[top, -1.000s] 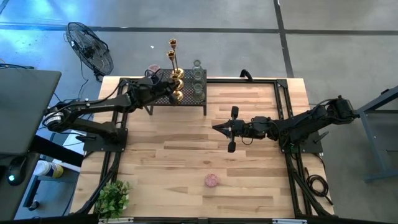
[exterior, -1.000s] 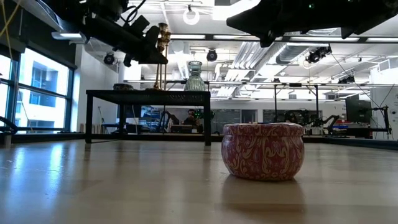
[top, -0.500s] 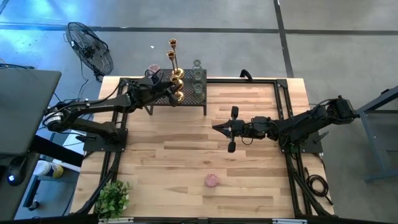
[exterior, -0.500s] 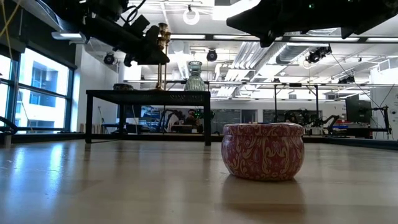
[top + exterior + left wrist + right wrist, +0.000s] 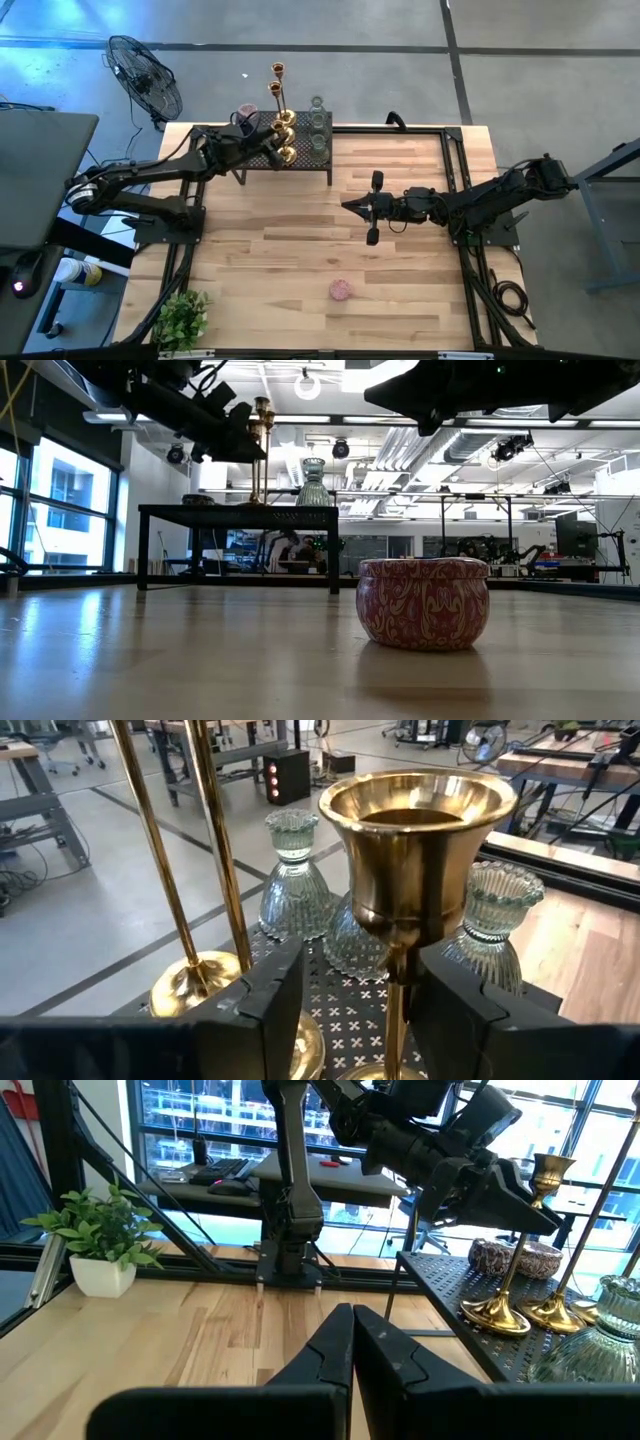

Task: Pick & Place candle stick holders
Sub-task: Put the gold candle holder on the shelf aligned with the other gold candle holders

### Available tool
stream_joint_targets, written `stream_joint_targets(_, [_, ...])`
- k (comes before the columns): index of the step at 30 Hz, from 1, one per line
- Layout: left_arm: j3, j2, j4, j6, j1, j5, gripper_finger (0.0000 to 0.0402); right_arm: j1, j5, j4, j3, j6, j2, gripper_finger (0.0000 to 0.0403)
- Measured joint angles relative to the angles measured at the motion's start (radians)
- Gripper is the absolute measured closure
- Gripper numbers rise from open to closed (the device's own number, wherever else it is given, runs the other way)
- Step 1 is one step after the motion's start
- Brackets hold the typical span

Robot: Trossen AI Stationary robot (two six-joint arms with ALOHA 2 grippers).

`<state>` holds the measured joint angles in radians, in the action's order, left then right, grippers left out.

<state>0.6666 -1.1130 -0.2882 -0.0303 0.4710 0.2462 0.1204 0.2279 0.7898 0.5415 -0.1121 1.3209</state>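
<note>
A black mesh rack [image 5: 300, 165] at the table's far edge carries the candle stick holders. On it stand three slim gold ones [image 5: 277, 85], pale-green glass ones [image 5: 318, 125] and two pink round ones [image 5: 247, 112]. My left gripper [image 5: 360, 970] is open there, its fingers standing on either side of a gold holder's stem [image 5: 398, 1010], below its cup [image 5: 415, 850]. Another pink round holder [image 5: 423, 602] rests on its flat bottom near the table's front. My right gripper [image 5: 348, 207] hangs shut over mid-table, holding nothing.
A potted plant [image 5: 183, 318] stands at the near left corner. A floor fan [image 5: 145, 75] is beyond the far left corner. Black frame rails [image 5: 455, 170] run along the table's sides. Bare wood lies between the rack and the pink holder.
My left gripper has opened around the gold holder's stem without leaving its place at the rack. The holder stays upright on the mesh.
</note>
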Motion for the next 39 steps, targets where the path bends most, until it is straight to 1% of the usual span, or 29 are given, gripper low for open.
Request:
stream_joint_targets(12, [0.0,0.001,-0.011,0.0,0.0,0.001,0.0245,0.0,0.0,0.0,0.0,0.0,0.0,0.0402])
stream_joint_targets(22, [0.0,0.043,0.002,0.004,0.0,-0.002,0.0246,0.0,-0.002,0.0,0.0,0.0,0.0,0.0401])
stream_joint_targets(31, [0.0,0.042,0.015,0.0,0.0,-0.035,0.0247,0.0,-0.003,0.0,0.0,0.0,0.0,0.0401])
stream_joint_targets(34, [0.0,0.042,0.009,0.0,0.0,-0.043,0.0259,0.0,-0.003,0.0,0.0,0.0,0.0,0.0402])
stream_joint_targets(39, [0.0,0.042,0.0,0.0,0.0,-0.073,0.0304,0.0,-0.003,0.0,0.0,0.0,0.0,0.0401])
